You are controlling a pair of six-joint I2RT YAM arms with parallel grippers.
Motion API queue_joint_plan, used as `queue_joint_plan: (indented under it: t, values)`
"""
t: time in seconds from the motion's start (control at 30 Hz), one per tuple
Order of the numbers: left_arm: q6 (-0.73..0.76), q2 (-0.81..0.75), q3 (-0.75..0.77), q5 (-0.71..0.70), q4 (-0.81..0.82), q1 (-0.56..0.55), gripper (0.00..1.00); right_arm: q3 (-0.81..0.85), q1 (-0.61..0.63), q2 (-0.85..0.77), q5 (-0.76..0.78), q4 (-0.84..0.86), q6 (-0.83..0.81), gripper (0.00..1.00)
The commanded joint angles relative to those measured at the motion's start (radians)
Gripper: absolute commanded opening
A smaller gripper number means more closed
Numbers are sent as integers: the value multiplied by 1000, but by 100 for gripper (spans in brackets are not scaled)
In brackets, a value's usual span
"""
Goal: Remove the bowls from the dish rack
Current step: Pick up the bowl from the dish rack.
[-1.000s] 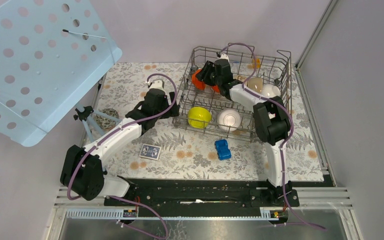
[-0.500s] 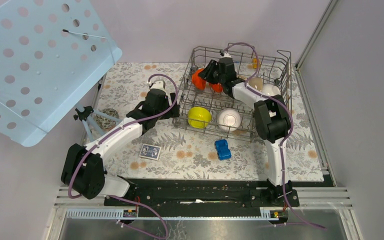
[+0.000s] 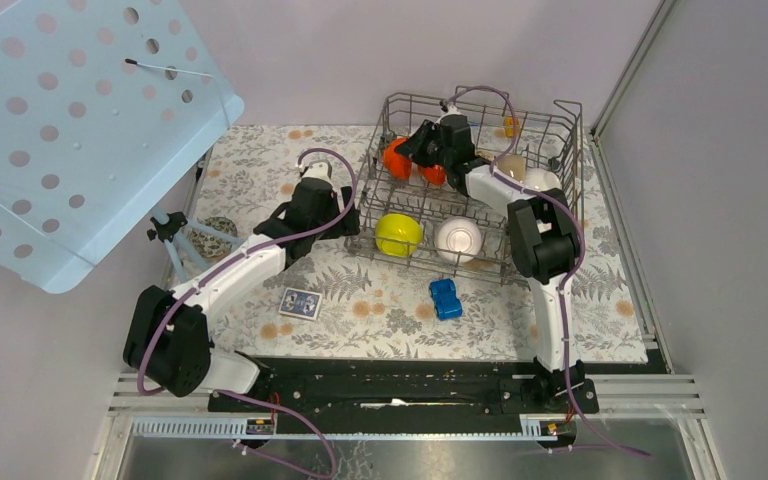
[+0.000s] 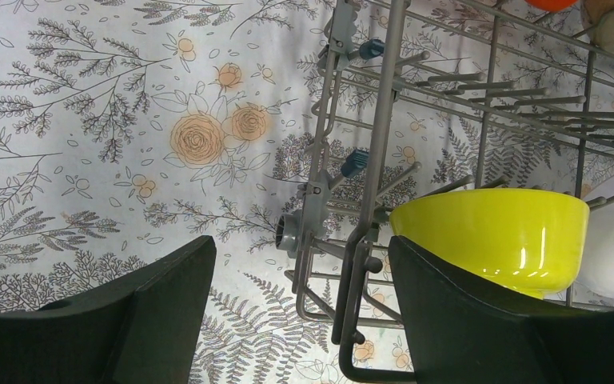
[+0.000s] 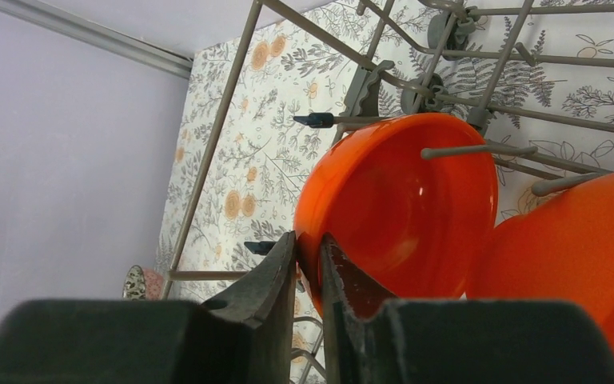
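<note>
The dish rack (image 3: 415, 98) stands on the flowered mat and holds several bowls. My right gripper (image 3: 407, 155) reaches into its back left part and is shut on the rim of an orange-red bowl (image 5: 400, 208), one finger inside and one outside. A second orange-red bowl (image 5: 576, 256) leans beside it. The yellow-green bowl (image 3: 398, 234) and a white bowl (image 3: 458, 239) sit at the rack's front. A beige bowl (image 3: 510, 167) and another white bowl (image 3: 543, 181) sit at the right. My left gripper (image 4: 300, 264) is open, its jaws either side of the rack's front left corner (image 4: 384, 104) next to the yellow-green bowl (image 4: 496, 236).
On the mat in front of the rack lie a blue toy car (image 3: 445, 298) and a small card (image 3: 300, 302). A speckled bowl (image 3: 218, 236) sits at the mat's left edge. A light blue perforated panel (image 3: 70, 120) overhangs the far left.
My right gripper has closed onto the orange-red bowl's rim and its wrist has shifted slightly toward the back of the rack. The left arm has barely moved.
</note>
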Motion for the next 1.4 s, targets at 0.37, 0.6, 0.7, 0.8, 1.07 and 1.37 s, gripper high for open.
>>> queue_joint_plan:
  t: [0.37,0.6,0.7,0.8,1.07,1.37]
  values:
    - [17,7,35,2,28,4,83,4,-29,-30,-152,160,113,0]
    - [17,21,40,-16,20,5,82,-29,-44,-74,-198,203,143,0]
    - [17,23,41,-23,17,5,82,-47,-50,-89,-215,229,159,0]
    - [17,26,41,-29,14,5,82,-77,-56,-99,-235,284,200,0]
    - [17,42,44,-43,6,5,82,-141,-78,-95,-287,496,361,0]
    - [14,47,46,-47,3,5,82,-167,-94,-110,-313,581,420,0]
